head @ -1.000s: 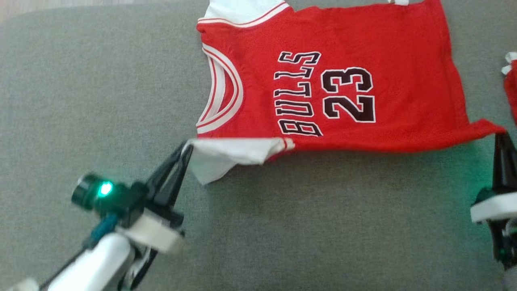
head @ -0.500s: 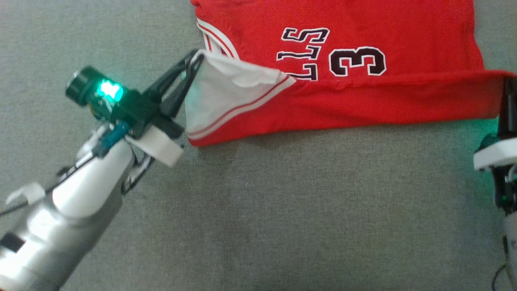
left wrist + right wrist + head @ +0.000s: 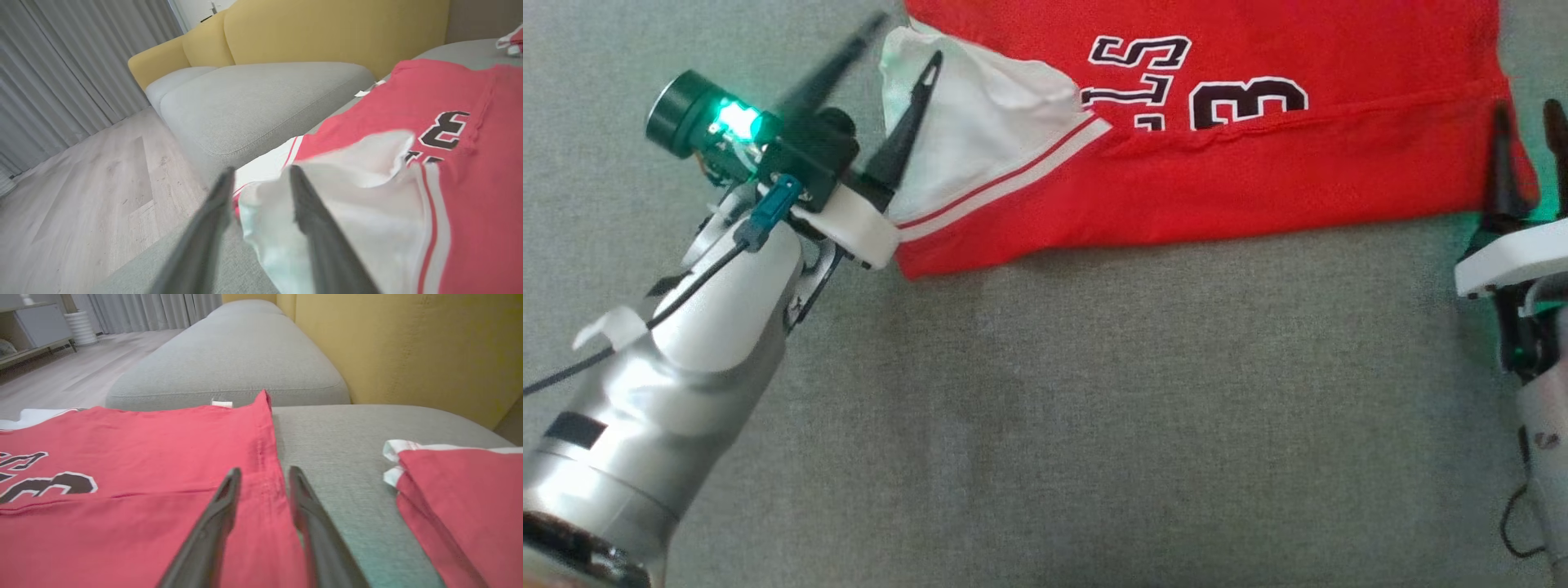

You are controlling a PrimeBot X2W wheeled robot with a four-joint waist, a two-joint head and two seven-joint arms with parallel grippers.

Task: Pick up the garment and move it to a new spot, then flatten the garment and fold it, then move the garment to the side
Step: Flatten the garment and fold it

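The garment (image 3: pixel 1258 180) is a red jersey with black letters and white trim, lying on the grey sofa cushion (image 3: pixel 1094 408). Its near edge is folded up over the number. My left gripper (image 3: pixel 907 41) is open at the garment's white shoulder corner (image 3: pixel 980 122), one finger over the white cloth and one off its left side. The left wrist view shows that gripper (image 3: pixel 261 171) with its jaws apart and the white corner (image 3: pixel 359 212) slack beside them. My right gripper (image 3: pixel 1525 110) is open at the folded hem's right end. Its fingers (image 3: pixel 264 470) straddle the garment's (image 3: pixel 143 449) side edge.
A second red and white piece of cloth (image 3: pixel 461 490) lies on the cushion to the right of the garment. The yellow sofa back (image 3: pixel 408 347) rises behind. Another grey cushion (image 3: pixel 253 98) and wooden floor (image 3: pixel 81 196) lie past the garment's far left.
Both grippers carried the garment's near edge up over the number and have now opened, letting go of it. The head camera has shifted too.
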